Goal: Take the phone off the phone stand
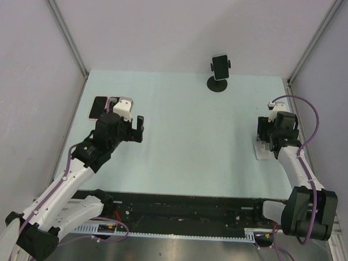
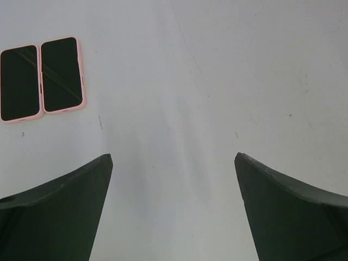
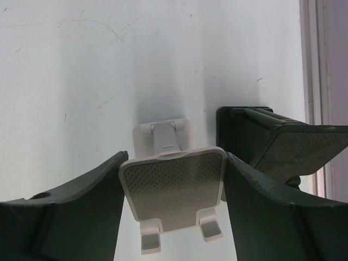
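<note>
White stand (image 3: 172,187) sits clamped in our right gripper (image 3: 175,157); our left gripper (image 2: 173,156) gapes, pink-cased phones (image 2: 61,73) beyond its left finger.

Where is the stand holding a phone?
In the top view, the stand with the phone stands alone at the table's far edge, slightly right of centre.

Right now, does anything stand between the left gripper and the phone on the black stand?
Nothing visible does. Only bare table lies between the open left gripper and the phone in the black stand at the far edge. The two pink-cased phones lie off to its left.
</note>
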Controlling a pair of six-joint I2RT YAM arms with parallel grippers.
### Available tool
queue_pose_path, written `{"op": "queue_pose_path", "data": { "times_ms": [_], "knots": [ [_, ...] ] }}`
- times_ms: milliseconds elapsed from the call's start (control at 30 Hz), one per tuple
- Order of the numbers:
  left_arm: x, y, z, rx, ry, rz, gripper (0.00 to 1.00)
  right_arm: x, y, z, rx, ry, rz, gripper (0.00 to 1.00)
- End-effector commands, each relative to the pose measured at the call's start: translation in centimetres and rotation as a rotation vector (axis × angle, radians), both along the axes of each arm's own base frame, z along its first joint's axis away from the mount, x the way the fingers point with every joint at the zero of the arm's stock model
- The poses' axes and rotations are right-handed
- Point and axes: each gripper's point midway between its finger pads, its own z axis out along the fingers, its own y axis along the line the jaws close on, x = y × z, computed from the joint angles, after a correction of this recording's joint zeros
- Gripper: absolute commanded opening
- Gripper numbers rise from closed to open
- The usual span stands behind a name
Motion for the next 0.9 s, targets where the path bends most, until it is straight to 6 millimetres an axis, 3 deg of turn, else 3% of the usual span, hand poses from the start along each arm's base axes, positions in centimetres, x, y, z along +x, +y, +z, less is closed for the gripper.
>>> {"op": "queue_pose_path", "data": {
  "times_ms": [0,200,533,867],
  "knots": [
    [0.15,0.08,0.65,0.012,-0.035,-0.002,1.00,1.26,-0.46,1.28,0.008,-0.077,-0.035,0.40],
    [0.09,0.09,0.70,0.012,-0.036,-0.004,1.00,0.99,-0.62,0.91,0.005,-0.065,-0.049,0.44],
    [0.00,0.08,0.87,0.007,-0.043,-0.005,1.00,0.77,-0.58,0.57,0.009,-0.055,-0.058,0.72],
    [-0.11,0.05,1.00,0.003,-0.046,-0.009,1.00,0.83,-0.33,1.46,0.010,-0.084,-0.060,0.89]
  ]
}}
